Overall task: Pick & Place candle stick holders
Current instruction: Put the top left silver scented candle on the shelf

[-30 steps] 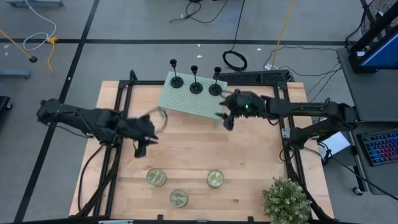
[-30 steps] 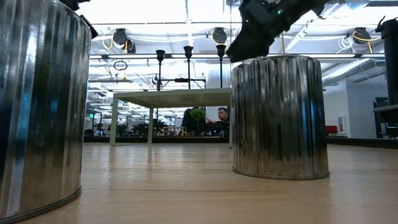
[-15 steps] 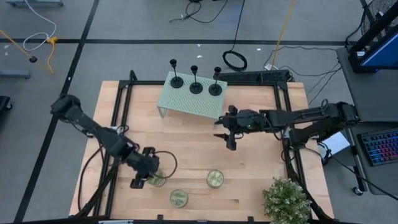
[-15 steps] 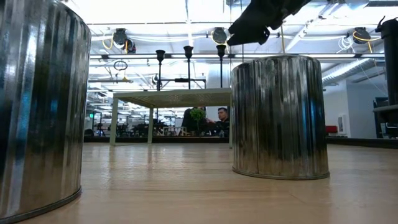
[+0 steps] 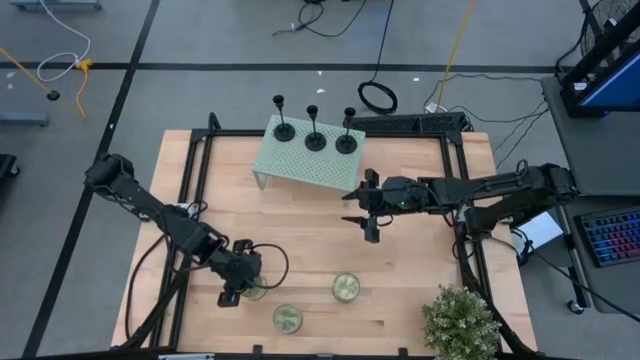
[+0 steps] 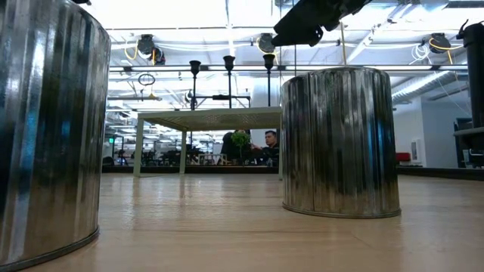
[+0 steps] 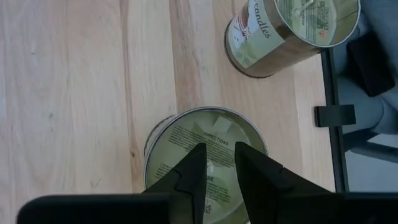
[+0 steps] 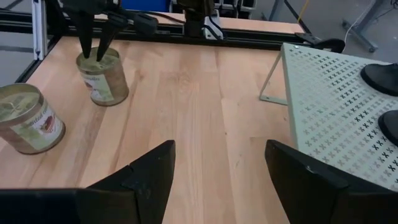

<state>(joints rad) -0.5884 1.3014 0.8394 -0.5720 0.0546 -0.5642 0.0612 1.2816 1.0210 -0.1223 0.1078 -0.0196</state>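
Three black candle stick holders (image 5: 314, 130) stand by their round bases in a row on a pale green perforated stand (image 5: 300, 165) at the table's far middle; they also show in the low view (image 6: 228, 75). My left gripper (image 5: 238, 288) hangs with its fingers pointing down over the lid of the left of three tins (image 7: 205, 146), with only a narrow gap between the fingers. My right gripper (image 5: 366, 215) is part open and empty above the bare table, just near of the stand's right end (image 8: 336, 106). My left gripper's fingertips (image 7: 200, 152) stand at the middle of the tin's lid, coming from above. I cannot tell whether they touch it.
Two more tins stand near the table's near edge (image 5: 287, 318) (image 5: 346, 288). A potted plant (image 5: 460, 322) is at the near right corner. A black frame runs along the table's sides (image 5: 200, 170). In the low view two tins loom close (image 6: 45, 128) (image 6: 340, 140).
My left gripper has swung from the table's middle left toward the near edge and now hangs over the left tin. My right gripper has drawn back from the stand's near right edge toward the near edge.
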